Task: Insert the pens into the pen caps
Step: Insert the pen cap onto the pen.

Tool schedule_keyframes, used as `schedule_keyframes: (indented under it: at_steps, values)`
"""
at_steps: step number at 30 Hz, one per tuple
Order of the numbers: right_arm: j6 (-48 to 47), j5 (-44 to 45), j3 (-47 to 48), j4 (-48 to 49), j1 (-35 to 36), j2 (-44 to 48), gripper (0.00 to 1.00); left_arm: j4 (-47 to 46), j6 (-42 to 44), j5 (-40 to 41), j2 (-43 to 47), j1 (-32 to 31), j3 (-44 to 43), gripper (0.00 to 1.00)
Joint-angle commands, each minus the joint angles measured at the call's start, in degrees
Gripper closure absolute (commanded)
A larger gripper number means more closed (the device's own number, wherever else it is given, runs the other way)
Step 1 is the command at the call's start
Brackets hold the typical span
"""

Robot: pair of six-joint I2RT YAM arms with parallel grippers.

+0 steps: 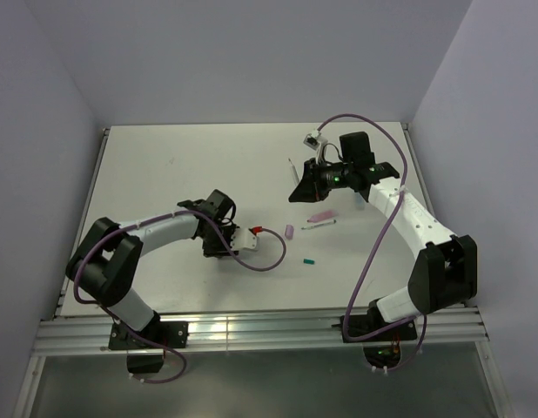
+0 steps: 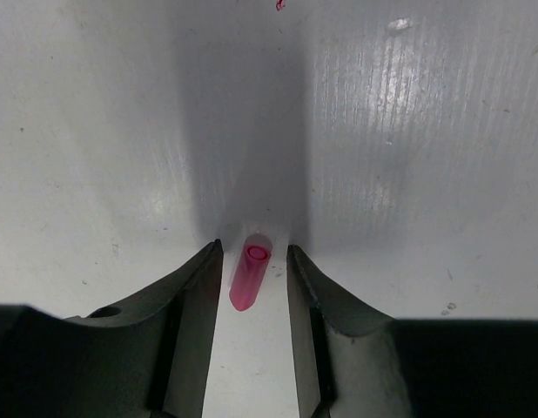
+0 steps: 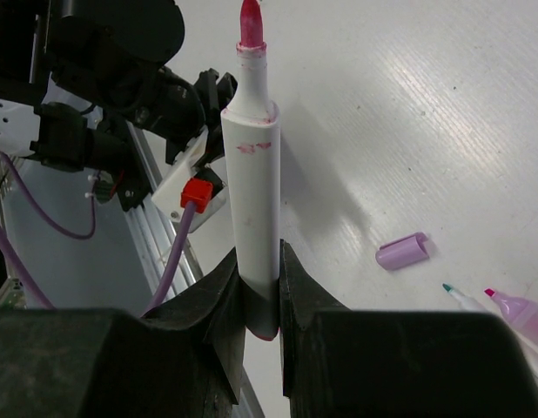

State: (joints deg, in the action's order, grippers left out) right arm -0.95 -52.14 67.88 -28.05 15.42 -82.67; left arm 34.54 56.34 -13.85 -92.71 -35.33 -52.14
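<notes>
The white worktop (image 1: 182, 165) carries everything, with the left arm (image 1: 156, 228) curled in over its near left part and the right arm (image 1: 417, 222) reaching in from the right.

The right hand (image 3: 260, 261) is clamped on the lower barrel of a white pen (image 3: 250, 192). In the right wrist view the pen stands straight up out of the jaws, its uncapped pink tip pointing away from the hand.

The left hand (image 2: 254, 246) is low over the worktop with a pink cap (image 2: 249, 279) between its fingers, open end facing away from the hand. A thin strip of white shows on each side of the cap, and I cannot tell whether the jaws are pinching it or only standing around it.

Near the right hand lie a pink pen (image 1: 319, 217) and a teal-tipped pen (image 1: 321, 225), just beside each other. A lilac cap (image 1: 289, 232) lies near them on its side. A teal cap (image 1: 309, 260) lies a little nearer the arm bases, apart from the rest.
</notes>
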Motion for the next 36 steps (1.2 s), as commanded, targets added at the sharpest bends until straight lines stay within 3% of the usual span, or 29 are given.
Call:
schedule_keyframes:
  at_steps: [1, 20, 23, 26, 27, 29, 33, 36]
  values:
    - [-0.89, -1.12, 0.68, 0.10, -0.48, 1.99, 1.00, 1.14, 2.81, 2.68, -2.57, 0.70, 3.45, 0.59]
    - [-0.98, -1.65, 0.94, -0.16, -0.30, 1.46, 1.00, 3.86, 4.48, 1.54, -5.81, 2.81, 0.20, 0.60]
    - [-1.25, -1.91, 0.94, -0.16, -0.30, 1.38, 1.00, 5.35, 5.45, 1.28, -7.22, 2.72, -0.68, 0.67]
    - [-1.33, -2.18, 0.94, -0.16, -0.30, 1.03, 1.00, 7.28, 5.01, -0.21, -9.15, 2.72, -2.61, 0.82]
    - [-1.25, -2.18, 0.94, -0.16, -0.22, 0.85, 1.00, 7.64, 4.84, -0.65, -9.59, 2.72, -3.14, 0.91]
    - [-1.33, -2.18, 1.03, -0.16, -0.13, 0.93, 1.00, 9.21, 3.43, -2.32, -9.69, 2.64, -4.98, 0.98]
    - [-1.42, -0.69, 1.56, -0.16, 0.40, 1.46, 1.00, 12.91, -1.22, -8.11, -4.69, 2.90, -9.55, 1.00]
    - [-1.60, 0.45, 2.61, 0.10, 0.58, 1.99, 1.00, 14.23, -13.99, -16.80, 2.25, 5.26, -17.01, 1.00]
